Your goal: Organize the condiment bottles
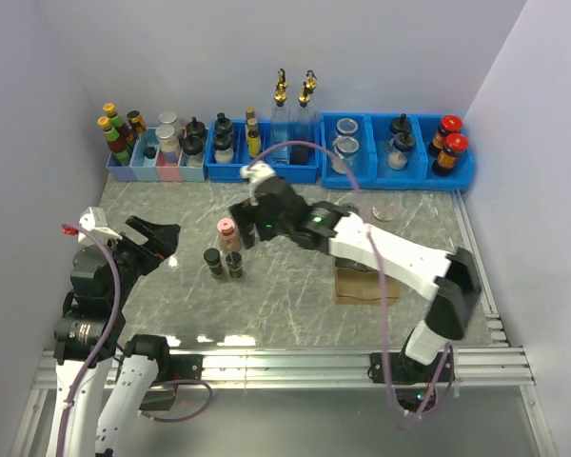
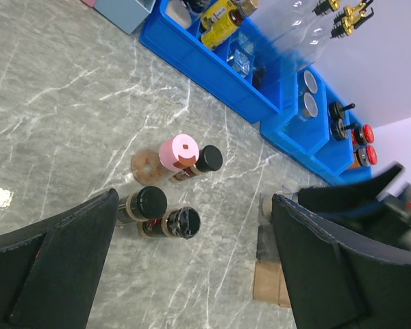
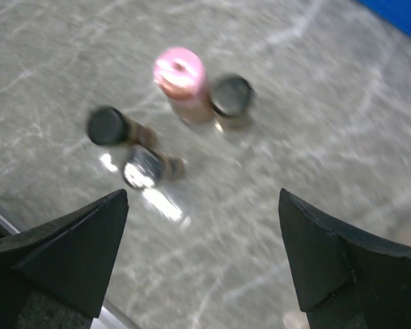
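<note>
Several small spice jars stand grouped mid-table. A pink-lidded jar (image 1: 227, 231) has a black-lidded jar (image 2: 208, 158) right beside it. Two more dark-lidded jars (image 1: 212, 259) (image 1: 234, 264) stand just in front. In the left wrist view they are the pink jar (image 2: 178, 152), two black-lidded jars (image 2: 151, 202) and a jar with a wrinkled dark lid (image 2: 183, 223). In the blurred right wrist view the pink jar (image 3: 179, 70) sits at the top. My right gripper (image 1: 246, 228) (image 3: 203, 195) hovers open and empty above the group. My left gripper (image 1: 157, 238) (image 2: 193, 199) is open and empty, left of the jars.
Blue bins (image 1: 266, 167) and pastel bins (image 1: 157, 164) line the back wall, holding other jars and bottles. Tall gold-spouted bottles (image 1: 282, 114) and red-capped sauce bottles (image 1: 447, 143) stand in them. A brown pad (image 1: 362, 284) lies under the right arm. A round clear disc (image 1: 384, 209) lies near the bins.
</note>
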Robot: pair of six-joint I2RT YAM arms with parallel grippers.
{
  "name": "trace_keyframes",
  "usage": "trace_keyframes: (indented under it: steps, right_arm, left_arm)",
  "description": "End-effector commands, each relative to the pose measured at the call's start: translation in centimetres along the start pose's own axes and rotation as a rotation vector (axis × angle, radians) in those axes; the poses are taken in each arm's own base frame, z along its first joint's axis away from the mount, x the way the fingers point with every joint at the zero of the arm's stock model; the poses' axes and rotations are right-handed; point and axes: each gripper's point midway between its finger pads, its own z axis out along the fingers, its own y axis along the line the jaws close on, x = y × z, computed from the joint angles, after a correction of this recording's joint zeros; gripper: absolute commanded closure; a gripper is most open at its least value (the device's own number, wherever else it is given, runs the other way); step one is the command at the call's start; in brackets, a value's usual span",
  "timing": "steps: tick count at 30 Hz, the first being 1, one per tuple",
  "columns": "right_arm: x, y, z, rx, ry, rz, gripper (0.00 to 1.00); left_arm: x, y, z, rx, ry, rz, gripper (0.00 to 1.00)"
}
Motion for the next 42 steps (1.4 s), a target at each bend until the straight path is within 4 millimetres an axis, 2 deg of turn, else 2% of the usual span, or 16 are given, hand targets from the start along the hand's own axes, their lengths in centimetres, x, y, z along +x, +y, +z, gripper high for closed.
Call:
trace_keyframes:
  steps: [1,2,3,4,5,7,8,10,11,13,19,20,26,35,42]
  right_arm:
    - [-5.4,3.0,0.8,-0.018,-0.130,-0.064,0.04]
    - [-4.7,3.3,2.5,-0.014,-0.101,-0.080,0.05]
    - [-4.7,3.6,3.2,-0.019,-0.094,-0.085,0.06]
    - [-5.5,4.1,3.4,-0.028,-0.107,-0.086,0.06]
    - [-5.0,4.2,4.7,-0.023,-0.089,-0.097,0.07]
    - [-5.7,4.7,5.3,-0.033,-0.094,-0.107,0.09]
    - [-5.0,4.8,6.6,-0.030,-0.069,-0.123,0.10]
    - [-5.6,5.3,7.2,-0.043,-0.067,-0.134,0.11]
    - [-4.9,5.5,8.2,-0.044,-0.047,-0.150,0.12]
    - [-4.9,5.7,9.3,-0.044,-0.038,-0.162,0.13]
    - [-4.5,5.0,11.6,-0.027,-0.009,-0.156,0.15]
    - [-3.9,4.8,12.2,-0.025,0.008,-0.152,0.15]
    - [-2.8,3.6,13.6,-0.017,0.045,-0.148,0.16]
    - [-1.2,4.0,15.2,-0.032,0.096,-0.149,0.18]
    - [0.2,3.9,15.4,-0.036,0.127,-0.137,0.21]
  left_arm:
    - [-1.8,-0.8,-1.1,0.011,-0.062,-0.009,0.01]
    - [-1.7,-0.8,-1.1,0.009,-0.060,-0.013,0.01]
    - [-1.7,-0.8,-1.2,0.012,-0.061,-0.017,0.01]
    - [-1.6,-0.9,-1.2,0.017,-0.059,-0.018,0.01]
    - [-1.5,-0.8,-1.2,0.016,-0.055,-0.022,0.01]
    - [-1.4,-0.8,-1.3,0.019,-0.057,-0.022,0.01]
    - [-1.3,-0.7,-1.2,0.016,-0.053,-0.024,0.01]
    - [-1.2,-0.6,-1.2,0.015,-0.054,-0.022,0.01]
    - [-1.2,-0.4,-1.2,0.010,-0.054,-0.023,0.01]
    - [-1.1,-0.5,-1.3,0.013,-0.052,-0.021,0.01]
    - [-1.0,-0.3,-1.4,0.009,-0.053,-0.022,0.01]
    - [-1.0,-0.3,-1.5,0.011,-0.053,-0.022,0.01]
    - [-1.4,-0.2,-2.0,0.002,-0.068,-0.017,0.01]
    - [-1.5,-0.3,-2.2,0.003,-0.072,-0.014,0.01]
    - [-1.3,0.1,-2.2,-0.012,-0.067,-0.013,0.01]
